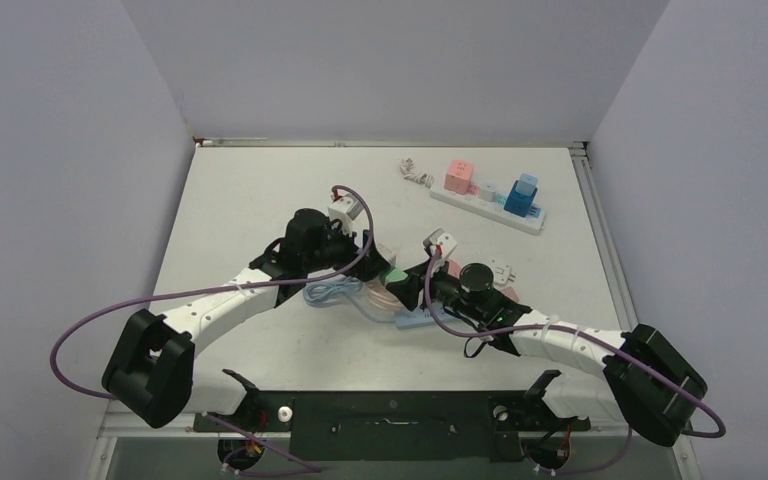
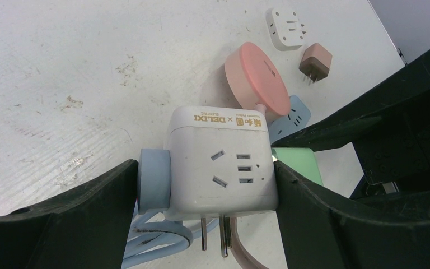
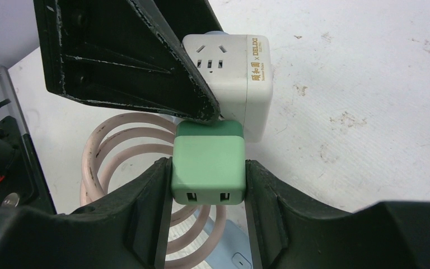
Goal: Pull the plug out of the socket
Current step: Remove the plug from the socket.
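At mid-frame, right hand (image 3: 208, 168) pinches green plug (image 3: 208, 159), left hand (image 2: 204, 174) grips white socket cube (image 2: 221, 151) wide; off-axis pull could twist the cube loose or slip the plug.

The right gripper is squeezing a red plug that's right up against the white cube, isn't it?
Not quite: the plug is green, not red. The right wrist view shows the right gripper squeezing the green plug, right up against the white cube.
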Robot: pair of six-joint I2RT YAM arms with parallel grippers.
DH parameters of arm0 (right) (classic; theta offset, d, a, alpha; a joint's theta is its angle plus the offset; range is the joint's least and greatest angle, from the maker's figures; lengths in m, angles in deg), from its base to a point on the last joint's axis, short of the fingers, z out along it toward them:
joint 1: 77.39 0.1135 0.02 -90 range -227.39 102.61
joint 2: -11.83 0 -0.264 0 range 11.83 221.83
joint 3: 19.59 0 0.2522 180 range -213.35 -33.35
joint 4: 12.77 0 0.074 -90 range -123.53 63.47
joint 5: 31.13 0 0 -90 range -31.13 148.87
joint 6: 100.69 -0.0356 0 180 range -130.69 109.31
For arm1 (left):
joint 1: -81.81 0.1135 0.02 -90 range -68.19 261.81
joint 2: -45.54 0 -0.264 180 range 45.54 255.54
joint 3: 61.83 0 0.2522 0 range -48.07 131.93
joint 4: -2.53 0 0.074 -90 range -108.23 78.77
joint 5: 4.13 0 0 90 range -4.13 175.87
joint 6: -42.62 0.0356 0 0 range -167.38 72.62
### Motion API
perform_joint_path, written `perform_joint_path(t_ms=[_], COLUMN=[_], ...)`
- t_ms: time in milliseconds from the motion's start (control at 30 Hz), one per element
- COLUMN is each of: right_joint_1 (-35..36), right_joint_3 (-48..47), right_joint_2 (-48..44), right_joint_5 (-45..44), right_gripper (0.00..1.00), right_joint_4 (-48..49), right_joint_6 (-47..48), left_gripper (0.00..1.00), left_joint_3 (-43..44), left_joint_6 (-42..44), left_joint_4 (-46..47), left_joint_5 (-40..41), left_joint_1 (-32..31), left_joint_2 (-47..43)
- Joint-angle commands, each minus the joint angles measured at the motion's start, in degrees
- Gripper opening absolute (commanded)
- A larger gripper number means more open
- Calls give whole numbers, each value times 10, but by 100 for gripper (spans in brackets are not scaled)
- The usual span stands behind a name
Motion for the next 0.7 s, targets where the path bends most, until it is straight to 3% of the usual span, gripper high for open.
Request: perform_joint_path(t_ms=[0, 233, 400, 667], right_joint_1=[31, 49, 45, -48], right_joint_3=[-6, -1, 7, 33], right_joint_2=[-30, -45, -54, -67], right_joint_5=[-112, -146, -142, -3], right_gripper=[5, 5, 5, 5], right_joint_4=[4, 4, 14, 61], right_joint_6=[37, 46, 34, -20], left_gripper=[0, 0, 0, 0], left_joint_3=[33, 45, 37, 31], left_joint_6=[4, 0, 8, 28], left_joint_4=[0, -31, -2, 42], left_joint_5=[-4, 24, -18, -126], left_joint_1=[7, 13, 14, 14], left_joint_2=[-18, 1, -6, -18])
